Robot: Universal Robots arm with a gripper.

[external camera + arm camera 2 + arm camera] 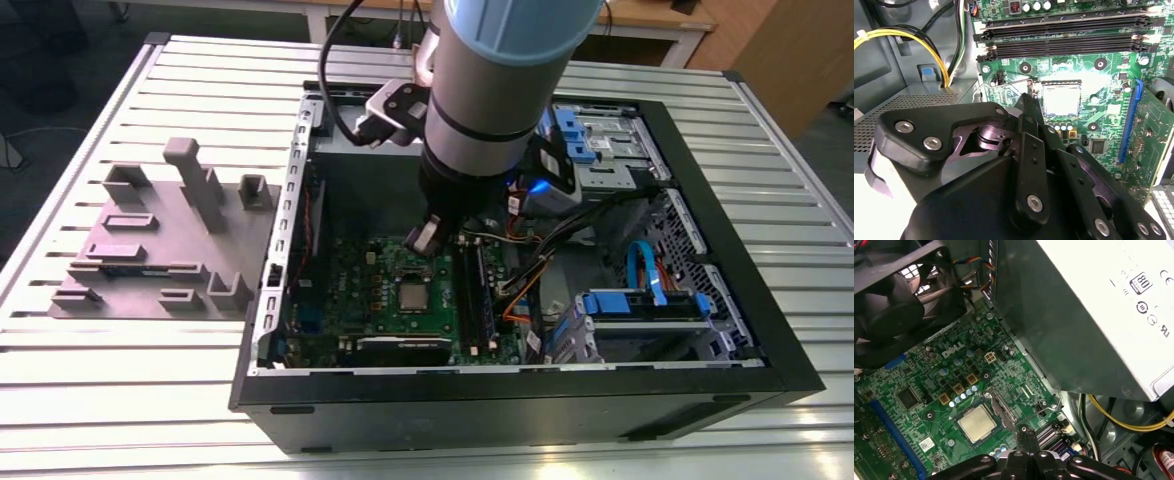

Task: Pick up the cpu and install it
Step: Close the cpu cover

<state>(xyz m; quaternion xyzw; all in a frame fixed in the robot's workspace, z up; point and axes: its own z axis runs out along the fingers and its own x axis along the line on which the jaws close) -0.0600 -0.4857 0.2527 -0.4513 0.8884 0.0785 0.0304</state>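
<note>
On the exterior view's left, a grey fixture block (160, 240) rests on the slatted table (120, 380). Centre: the gripper (430, 236) hangs inside the computer case (534, 400), fingers (1026, 112) pressed together, holding nothing. The cpu (414, 296) sits in its motherboard (354, 275) socket, just beside the fingertips.

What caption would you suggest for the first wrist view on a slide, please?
The gripper hovers above the green motherboard, beside the cpu already seated in its socket.
</note>
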